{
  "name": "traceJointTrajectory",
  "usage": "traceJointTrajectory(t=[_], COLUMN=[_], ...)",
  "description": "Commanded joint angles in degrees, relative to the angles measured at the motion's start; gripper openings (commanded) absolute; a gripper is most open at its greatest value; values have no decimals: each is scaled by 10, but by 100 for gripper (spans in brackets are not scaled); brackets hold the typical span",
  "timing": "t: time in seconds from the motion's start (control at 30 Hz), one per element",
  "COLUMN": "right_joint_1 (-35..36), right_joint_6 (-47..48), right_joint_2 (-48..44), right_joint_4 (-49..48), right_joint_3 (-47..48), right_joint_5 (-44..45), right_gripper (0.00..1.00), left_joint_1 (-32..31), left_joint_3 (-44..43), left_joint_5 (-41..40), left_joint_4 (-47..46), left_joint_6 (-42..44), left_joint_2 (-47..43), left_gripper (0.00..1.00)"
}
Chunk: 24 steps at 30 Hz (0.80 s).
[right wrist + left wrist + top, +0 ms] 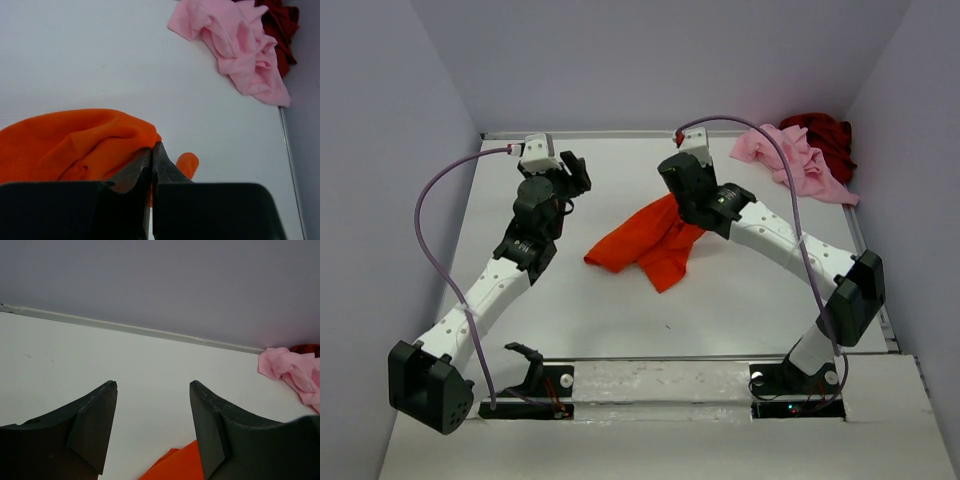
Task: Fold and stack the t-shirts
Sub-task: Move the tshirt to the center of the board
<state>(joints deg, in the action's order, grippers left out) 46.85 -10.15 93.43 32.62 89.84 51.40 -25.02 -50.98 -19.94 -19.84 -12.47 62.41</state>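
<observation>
Cloth of the orange t-shirt [650, 245] is being pinched by the right gripper [152, 146], whose fingers are being pressed fully together on a gathered fold at the garment's far right end. In the right wrist view the fabric is being bunched up against the left side of the jaws, and a small orange tab is being shown just beyond them on the right.

From above, the orange t-shirt is being seen crumpled near the middle of the table [570, 310]. Its long axis is being run diagonally, from the pinched end at the far right down to a pointed corner at the near left. A second lobe is being trailed toward the near edge.

Nothing is being held by the left gripper [152, 385]. Its fingers are being kept well apart over bare table, aimed toward the back wall, with an edge of orange cloth just below and between them in the left wrist view.

The pink t-shirt [790, 160] is being left in a loose heap at the far right corner, well apart from the orange one. The dark red t-shirt [825, 135] is being partly covered by it, touching it on the corner side.
</observation>
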Motion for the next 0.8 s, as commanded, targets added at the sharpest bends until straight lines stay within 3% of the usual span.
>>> traceJointTrajectory(t=[0.0, 0.03, 0.07, 0.13, 0.2, 0.27, 0.53, 0.77], right_joint_1=[-50, -61, -62, -62, -62, -62, 6, 57], right_joint_6=[-41, -47, -49, -56, -81, -95, -84, -87], right_joint_2=[-11, -5, 14, 21, 36, 36, -51, -35], right_joint_4=[-2, 8, 16, 34, 69, 87, 44, -27], right_joint_3=[-40, -48, -49, -43, -35, -39, -151, -255], right_joint_5=[90, 98, 94, 87, 51, 21, -136, -234], right_gripper=[0, 5, 30, 51, 70, 78, 82, 79], left_joint_1=[2, 3, 3, 2, 2, 2, 3, 3], left_joint_3=[-4, -5, -7, -7, -6, -7, -15, -18], left_joint_5=[13, 18, 24, 31, 34, 38, 55, 67], left_joint_4=[-20, -20, -20, -22, -23, -22, -16, -13], left_joint_6=[0, -2, -3, -2, -5, -4, -5, -7], left_joint_2=[4, 5, 9, 9, 9, 10, 21, 26], left_gripper=[70, 70, 70, 70, 70, 70, 70, 70])
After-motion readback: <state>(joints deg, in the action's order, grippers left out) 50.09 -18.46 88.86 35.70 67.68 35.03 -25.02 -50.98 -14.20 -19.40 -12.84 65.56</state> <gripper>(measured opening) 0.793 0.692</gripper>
